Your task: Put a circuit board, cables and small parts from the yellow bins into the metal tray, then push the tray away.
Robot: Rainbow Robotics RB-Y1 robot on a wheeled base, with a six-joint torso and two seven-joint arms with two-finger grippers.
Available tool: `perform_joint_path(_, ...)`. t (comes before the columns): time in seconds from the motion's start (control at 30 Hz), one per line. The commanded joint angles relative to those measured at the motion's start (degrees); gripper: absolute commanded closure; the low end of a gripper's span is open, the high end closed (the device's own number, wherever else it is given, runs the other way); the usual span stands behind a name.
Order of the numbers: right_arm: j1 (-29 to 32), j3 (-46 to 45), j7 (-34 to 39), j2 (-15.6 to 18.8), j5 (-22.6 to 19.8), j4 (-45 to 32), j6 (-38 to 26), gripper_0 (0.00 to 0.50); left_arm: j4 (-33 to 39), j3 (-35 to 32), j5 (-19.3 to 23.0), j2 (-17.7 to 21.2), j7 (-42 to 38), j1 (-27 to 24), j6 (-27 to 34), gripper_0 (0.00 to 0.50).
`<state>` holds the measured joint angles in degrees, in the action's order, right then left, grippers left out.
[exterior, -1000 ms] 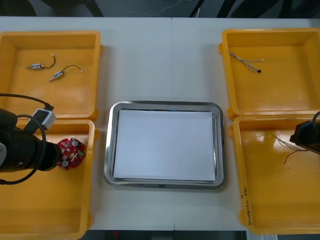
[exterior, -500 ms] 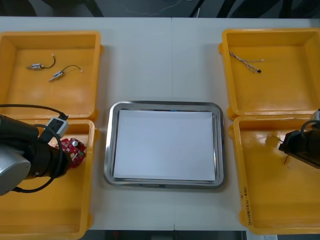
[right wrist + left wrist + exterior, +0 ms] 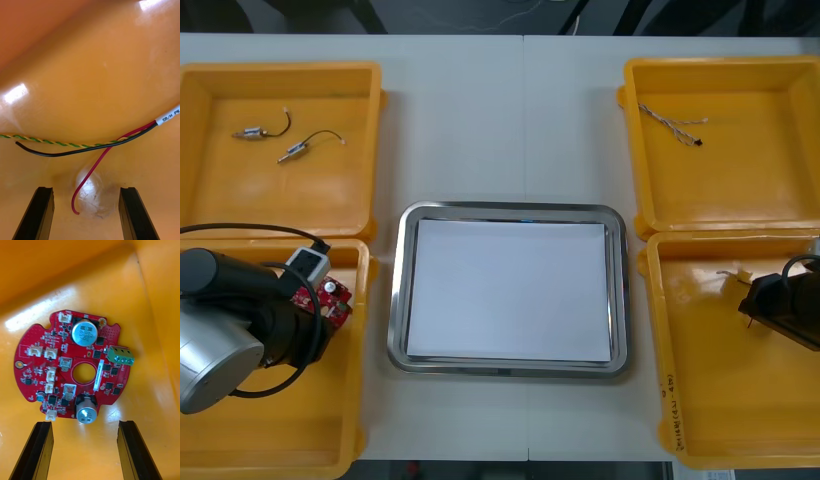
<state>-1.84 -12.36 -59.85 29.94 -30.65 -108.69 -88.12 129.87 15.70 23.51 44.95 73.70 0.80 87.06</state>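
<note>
Hovering low inside the near left yellow bin (image 3: 362,400) with the left gripper (image 3: 85,424), fingers (image 3: 42,450) spread wide and gripping nothing. Lying flat on the bin floor just ahead of those fingertips, not touched: the round red circuit board (image 3: 60,363), squarely in line with the gap. Looks much broader than the gap, so probably no room to straddle it whole. More likely a matter of coming down over the nearest edge, by the silver can (image 3: 87,413), and pinching there. Being round, no real long axis, apart from a green block (image 3: 120,355) jutting out on the side toward the bin wall. From above, visible as a red sliver on the tray side of the arm, close to the bin's far corner and just beside the metal tray (image 3: 395,330). Clearly the left arm's job, with the right one well apart across the tray.

Poised likewise in the near right yellow bin (image 3: 660,380) with the right gripper (image 3: 86,189), fingers wide and empty. Ahead of them, cables (image 3: 112,144) stretched crosswise, side to side, rather than pointing away from the fingers, with a red strand's loose end curling down into the gap. Judging by that, a straight descent and squeeze for the red tail at least.

Nothing yet on the tray's white inside.
</note>
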Motion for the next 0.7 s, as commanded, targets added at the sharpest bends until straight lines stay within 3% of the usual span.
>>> perform_joint_path(0.03,1.0,1.3,3.0,-0.8,0.6,0.1,1.2,0.0,1.7,2.1,-1.2,1.0,-7.3,1.4,-1.7,0.0)
perform_joint_path(0.4,1.1,2.0,4.4,-1.7,0.9,0.5,1.4,0.0,1.7,4.5,-2.3,2.8,-7.0,1.4,-4.4,0.0)
perform_joint_path(0.43,1.1,2.0,4.5,-1.7,0.9,0.8,1.4,0.034,1.7,4.7,-2.3,2.9,-7.0,1.4,-4.4,0.0)
perform_joint_path(0.47,1.1,2.1,4.6,-1.7,0.9,1.0,1.5,0.12,1.6,4.8,-2.3,3.1,-7.0,1.3,-4.5,0.0)
perform_joint_path(0.5,1.1,2.1,4.6,-1.7,0.9,1.3,1.6,0.174,1.4,4.9,-2.3,3.2,-7.0,1.4,-4.6,0.0)
perform_joint_path(0.53,1.1,2.1,4.6,-1.7,0.8,1.4,1.6,0.204,1.4,4.9,-2.3,3.3,-7.0,1.4,-4.8,0.0)
perform_joint_path(0.57,1.1,2.1,4.6,-1.8,0.9,1.6,1.8,0.204,1.3,5.0,-2.3,3.4,-6.9,1.3,-5.0,0.0)
perform_joint_path(0.6,1.1,2.1,4.6,-1.9,0.9,1.6,1.8,0.419,1.0,5.0,-2.2,3.4,-6.9,1.4,-5.1,0.0)
perform_joint_path(0.63,1.1,2.1,4.6,-1.9,0.8,1.6,1.8,0.5,0.7,5.0,-2.3,3.4,-6.8,1.3,-5.2,0.0)
perform_joint_path(0.7,1.1,2.1,4.6,-1.9,0.8,1.6,1.8,0.5,0.2,5.0,-2.3,3.4,-6.7,1.3,-5.8,0.0)
